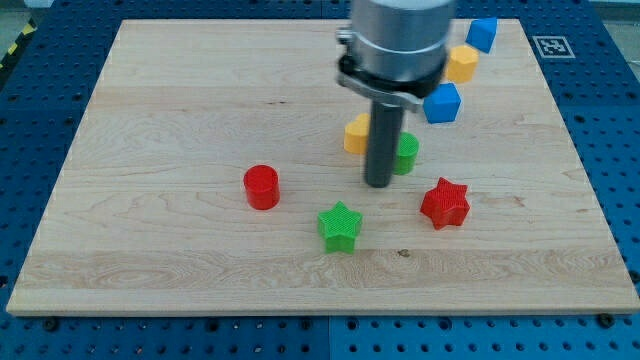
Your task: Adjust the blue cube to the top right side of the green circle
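My tip (378,184) is a straight dark rod with no fingers. It stands upright on the wooden board (180,120), touching the green round block (407,152) from the view's left. The blue cube (442,103) sits near, up and right of it.

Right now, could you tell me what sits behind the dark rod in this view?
Two blocks are partly covered by the rod: a yellow block peeking out on the view's left and the green circle on the right. My tip is beside the green circle; their hidden parts cannot be seen.
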Controlling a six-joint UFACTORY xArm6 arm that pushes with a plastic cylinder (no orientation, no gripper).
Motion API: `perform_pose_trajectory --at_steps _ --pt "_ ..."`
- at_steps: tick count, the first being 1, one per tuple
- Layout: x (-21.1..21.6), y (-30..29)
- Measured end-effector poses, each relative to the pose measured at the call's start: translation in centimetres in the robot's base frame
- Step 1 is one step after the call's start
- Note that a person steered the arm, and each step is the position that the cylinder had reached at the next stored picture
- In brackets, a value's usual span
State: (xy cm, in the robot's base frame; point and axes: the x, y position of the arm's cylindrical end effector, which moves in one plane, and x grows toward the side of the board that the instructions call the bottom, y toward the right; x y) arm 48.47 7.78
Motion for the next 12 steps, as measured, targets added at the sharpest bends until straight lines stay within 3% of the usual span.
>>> perform_pose_trajectory --at_steps 2,3,6,7,10,12 --pt "1.0 9.9" --pt "-0.1 12.1" --pt "-3.0 9.0" --pt "-3.0 9.0" --pt "-9.5 9.8" --pt "-10.2 9.8"
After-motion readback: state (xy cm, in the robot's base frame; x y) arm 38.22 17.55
